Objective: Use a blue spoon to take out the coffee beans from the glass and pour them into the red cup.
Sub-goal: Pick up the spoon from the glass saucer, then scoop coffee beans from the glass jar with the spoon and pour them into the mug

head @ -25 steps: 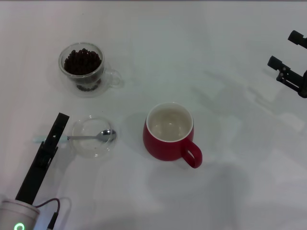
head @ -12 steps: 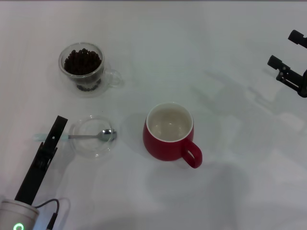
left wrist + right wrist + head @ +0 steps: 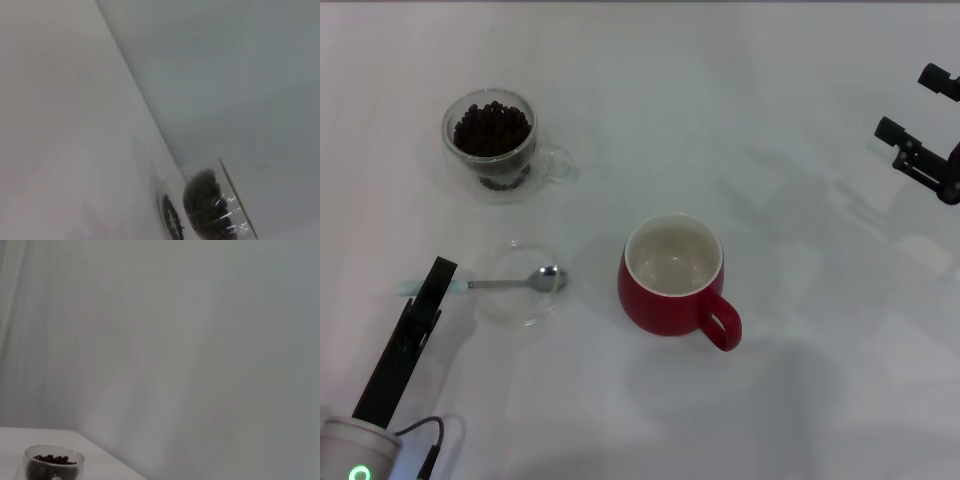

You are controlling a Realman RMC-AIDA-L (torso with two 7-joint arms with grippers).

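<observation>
The blue spoon (image 3: 510, 283) lies flat, its metal bowl in a shallow clear dish (image 3: 520, 305) and its pale-blue handle (image 3: 408, 290) pointing left. My left gripper (image 3: 440, 268) shows as one black bar crossing the handle; the contact itself is hidden. The glass (image 3: 492, 142), full of coffee beans (image 3: 490, 128), stands at the back left, and also shows in the left wrist view (image 3: 212, 207) and the right wrist view (image 3: 52, 466). The red cup (image 3: 672, 275) stands upright in the middle, holding nothing, handle toward me. My right gripper (image 3: 920, 105) is open at the far right.
The table is white. The dish stands between the glass and the near edge, left of the red cup. A grey cylinder with a green light (image 3: 358, 455) and a cable sits at the near left corner.
My left gripper has partly closed over the spoon's handle. The spoon and dish have shifted slightly right. The right arm has not moved.
</observation>
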